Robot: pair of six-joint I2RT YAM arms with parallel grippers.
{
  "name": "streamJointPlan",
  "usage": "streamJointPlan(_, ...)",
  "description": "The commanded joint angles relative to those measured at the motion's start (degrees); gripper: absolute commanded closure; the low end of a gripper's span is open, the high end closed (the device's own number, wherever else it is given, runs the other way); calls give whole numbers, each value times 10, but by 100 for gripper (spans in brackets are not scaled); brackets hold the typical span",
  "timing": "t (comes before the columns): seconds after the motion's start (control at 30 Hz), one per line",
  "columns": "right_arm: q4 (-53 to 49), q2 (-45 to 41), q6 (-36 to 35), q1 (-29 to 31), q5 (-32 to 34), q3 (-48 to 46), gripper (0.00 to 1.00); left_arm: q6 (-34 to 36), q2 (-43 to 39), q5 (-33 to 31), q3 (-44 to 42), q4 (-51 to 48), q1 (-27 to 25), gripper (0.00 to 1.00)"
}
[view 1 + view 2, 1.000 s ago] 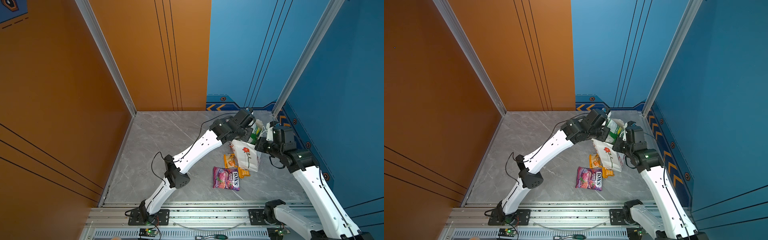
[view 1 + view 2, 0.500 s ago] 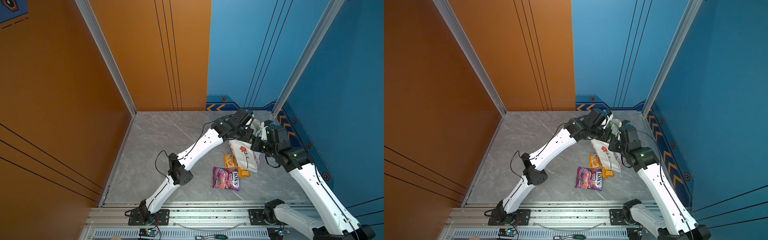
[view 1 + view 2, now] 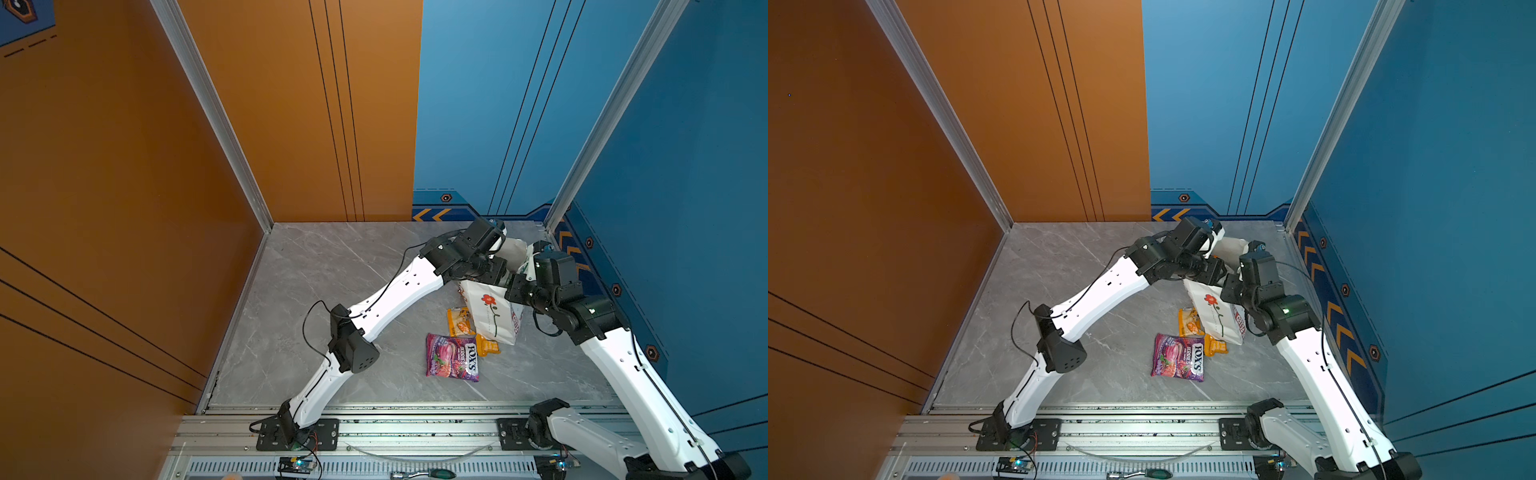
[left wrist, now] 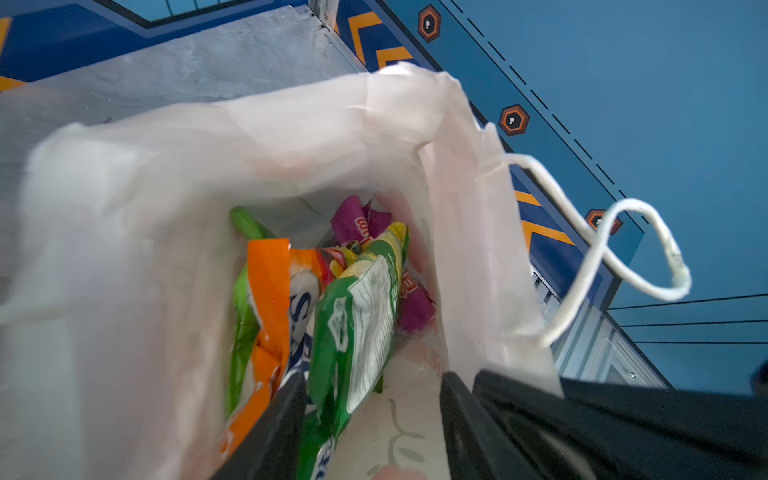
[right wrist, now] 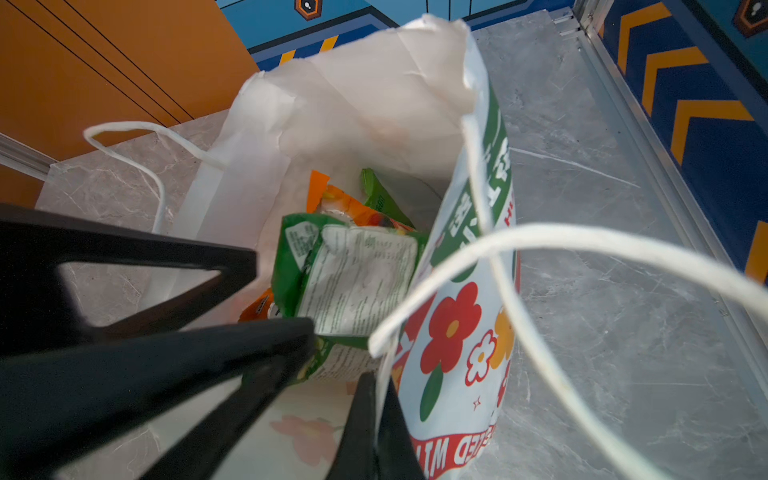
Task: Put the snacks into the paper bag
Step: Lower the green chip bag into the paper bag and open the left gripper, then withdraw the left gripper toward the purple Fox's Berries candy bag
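**1. Bag.** Paper bag (image 3: 494,320) (image 3: 1219,318) stands at the far-right part of the grey table (image 3: 332,270) (image 3: 1059,266), near the blue wall. Mouth is up and open. Red flower print faces front.

**2. Contents (wrist views).**
- Green pkt (image 4: 357,316) (image 5: 357,282) is on top, printed label side showing.
- Orange pkt (image 4: 270,291) lies beside it.
- Purple pkt (image 4: 353,220) sits deeper in, partly covered.

**3. Pkts outside, on table, in both top views.**
- FOX'S pkt (image 3: 452,362) (image 3: 1178,361) is purple and lies flat in front of the bag, apart from it.
- Second orange pkt (image 3: 459,321) (image 3: 1190,322) is against the bag's left side.
- Small orange pkt (image 3: 487,345) (image 3: 1216,345) is at the bag's front lower edge, partly hidden by it.

**4. Grippers.**
- Left gripper (image 4: 374,376) is inside the bag mouth, jaws apart. The green pkt lies between the fingers, against one finger and clear of the other, so it is released.
- Right gripper (image 5: 376,386) has its jaws clamped on the bag's rim at a handle root.
- Cord handle (image 4: 602,249) (image 5: 582,241) hangs loose in a loop.
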Motion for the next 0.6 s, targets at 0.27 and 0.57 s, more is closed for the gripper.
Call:
streamJointPlan(0.27, 7, -28, -14, -38, 1, -10, 100, 51, -212, -141, -215, 77, 3, 29)
streamJointPlan(0.57, 7, -36, -20, -76, -25, -14, 100, 53, -382, -200, -441, 221, 22, 21)
